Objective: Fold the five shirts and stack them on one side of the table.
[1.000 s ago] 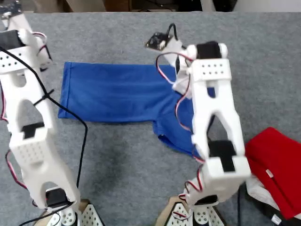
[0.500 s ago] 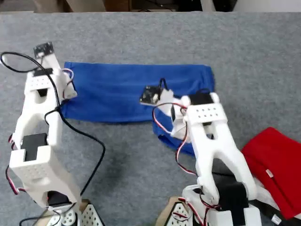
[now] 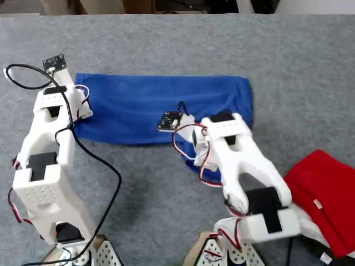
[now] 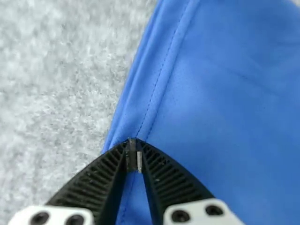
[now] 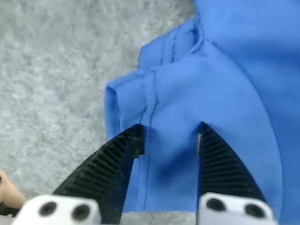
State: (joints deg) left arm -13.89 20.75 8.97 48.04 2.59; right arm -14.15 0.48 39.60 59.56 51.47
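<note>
A blue shirt point(image 3: 144, 108) lies flat across the grey table, folded into a long band, with one sleeve point(image 5: 187, 93) sticking out toward the arms' side. My left gripper point(image 3: 83, 112) is at the shirt's left end. In the left wrist view it point(image 4: 133, 154) is shut, tips meeting right on the hem seam point(image 4: 161, 79), and no cloth bunches between them. My right gripper point(image 5: 168, 136) stands open low over the sleeve, one finger near the sleeve's cuff edge point(image 5: 115, 101), the other over the cloth. A folded red shirt point(image 3: 327, 194) lies at the near right.
White cloth point(image 3: 302, 221) pokes out under the red shirt. A black cable point(image 3: 105, 166) loops from the left arm over the grey table point(image 3: 166, 44). Both arm bases stand at the near edge.
The left arm swung from the far left corner onto the shirt's left hem. The right arm pulled back from the shirt's far right part and lowered over the sleeve.
</note>
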